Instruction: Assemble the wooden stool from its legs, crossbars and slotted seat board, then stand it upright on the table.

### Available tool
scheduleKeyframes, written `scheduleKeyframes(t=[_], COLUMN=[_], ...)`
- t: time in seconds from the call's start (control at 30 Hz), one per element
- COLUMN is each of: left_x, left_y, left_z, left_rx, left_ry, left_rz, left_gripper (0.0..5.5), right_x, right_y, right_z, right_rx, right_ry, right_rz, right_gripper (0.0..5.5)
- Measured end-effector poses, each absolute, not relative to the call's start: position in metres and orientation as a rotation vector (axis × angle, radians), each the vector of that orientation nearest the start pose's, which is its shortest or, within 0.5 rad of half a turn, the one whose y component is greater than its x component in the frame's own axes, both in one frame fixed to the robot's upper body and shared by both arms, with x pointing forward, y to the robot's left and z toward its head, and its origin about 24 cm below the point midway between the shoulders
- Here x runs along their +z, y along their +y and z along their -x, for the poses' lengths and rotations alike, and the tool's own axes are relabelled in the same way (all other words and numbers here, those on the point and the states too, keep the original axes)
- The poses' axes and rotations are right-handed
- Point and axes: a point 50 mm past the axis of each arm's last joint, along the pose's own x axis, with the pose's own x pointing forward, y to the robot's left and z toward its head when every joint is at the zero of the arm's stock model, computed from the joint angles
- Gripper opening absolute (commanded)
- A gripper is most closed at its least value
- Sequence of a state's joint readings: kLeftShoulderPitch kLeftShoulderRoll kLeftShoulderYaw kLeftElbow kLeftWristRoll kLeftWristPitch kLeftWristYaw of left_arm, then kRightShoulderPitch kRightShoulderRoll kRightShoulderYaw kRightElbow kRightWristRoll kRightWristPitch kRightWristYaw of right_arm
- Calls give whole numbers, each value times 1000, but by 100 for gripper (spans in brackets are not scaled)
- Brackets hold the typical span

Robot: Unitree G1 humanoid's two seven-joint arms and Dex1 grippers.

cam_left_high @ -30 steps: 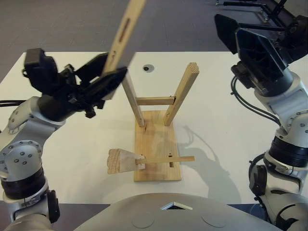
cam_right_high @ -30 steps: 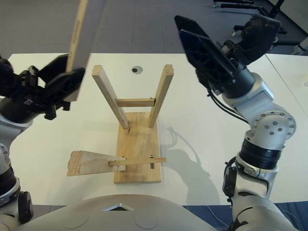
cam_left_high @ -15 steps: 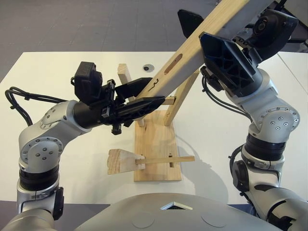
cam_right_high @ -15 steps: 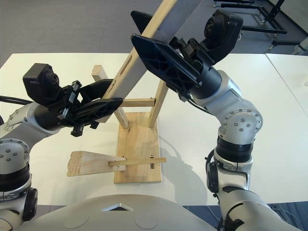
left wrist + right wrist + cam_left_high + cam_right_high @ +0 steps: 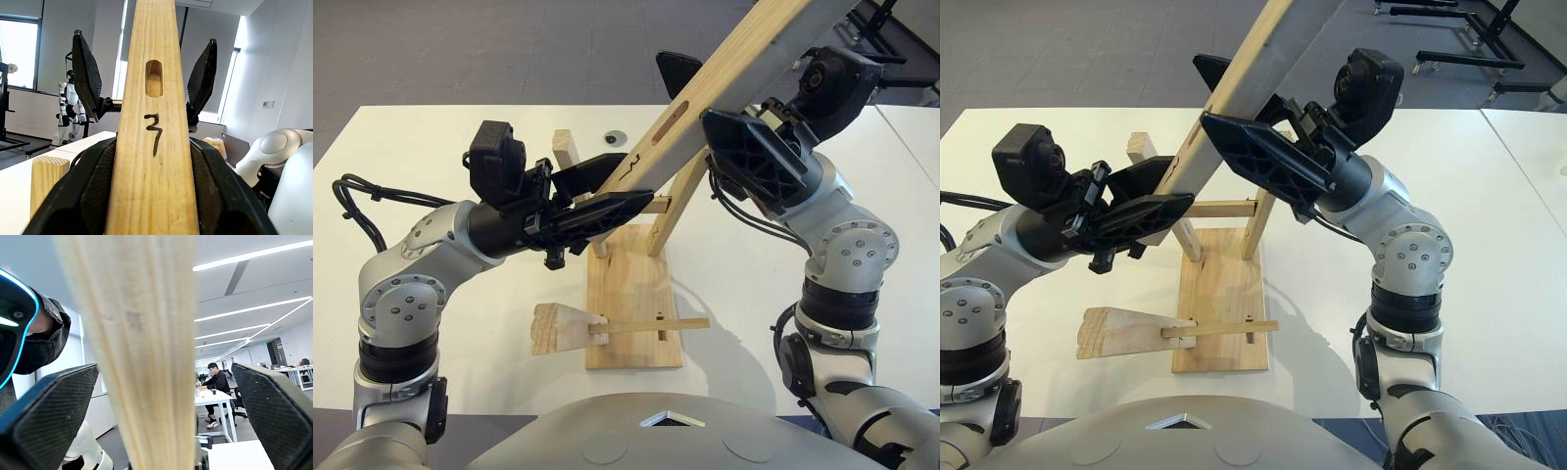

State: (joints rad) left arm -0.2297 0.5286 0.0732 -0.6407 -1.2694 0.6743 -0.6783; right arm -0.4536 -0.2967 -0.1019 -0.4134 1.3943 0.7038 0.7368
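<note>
Slotted leg (image 5: pixel 156 161), slanted above seat board (image 5: pixel 631 338): left pincer (image 5: pixel 634 181) clenched on lower end, right pincer (image 5: pixel 685 90) spread around it, likely for regrasp.

- The left gripper (image 5: pixel 641 183) has swung from the upper left of the frame to the centre.
- The leg (image 5: pixel 724 83) it clamps stood almost upright at the upper left a second ago. It now slants from the centre up to the upper right.
- The right gripper (image 5: pixel 683 88), then off at the upper right and clear of the leg, has come in. Its fingers (image 5: pixel 754 162) now flank the leg with a gap on each side.
- Over the last half second it has slid down the leg, closer to the slot (image 5: pixel 671 123) and the left gripper.
</note>
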Motion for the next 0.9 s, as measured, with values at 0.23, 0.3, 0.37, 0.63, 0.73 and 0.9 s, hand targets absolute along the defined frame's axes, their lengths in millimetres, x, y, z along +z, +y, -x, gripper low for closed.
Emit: scheduleKeyframes(t=[0.23, 0.3, 0.37, 0.63, 0.73, 0.9], left_x=[204, 203, 202, 202, 202, 202], left_y=[124, 124, 124, 124, 124, 124], left_z=[-198, -199, -199, -199, -198, -198], left_rx=[-1457, -1457, -1456, -1459, -1473, -1473], left_ry=[-158, -149, -147, -144, -142, -135], left_rz=[416, 422, 424, 428, 431, 426], left_gripper=[205, 205, 205, 205, 205, 205], right_x=[235, 235, 235, 236, 236, 235], right_y=[-107, -106, -105, -103, -102, -100], right_z=[-224, -224, -224, -223, -223, -224], right_rx=[1612, 1614, 1614, 1613, 1613, 1601], right_ry=[-386, -390, -397, -409, -410, -414], right_rz=[-731, -735, -742, -750, -754, -753], right_gripper=[494, 476, 444, 295, 225, 214])
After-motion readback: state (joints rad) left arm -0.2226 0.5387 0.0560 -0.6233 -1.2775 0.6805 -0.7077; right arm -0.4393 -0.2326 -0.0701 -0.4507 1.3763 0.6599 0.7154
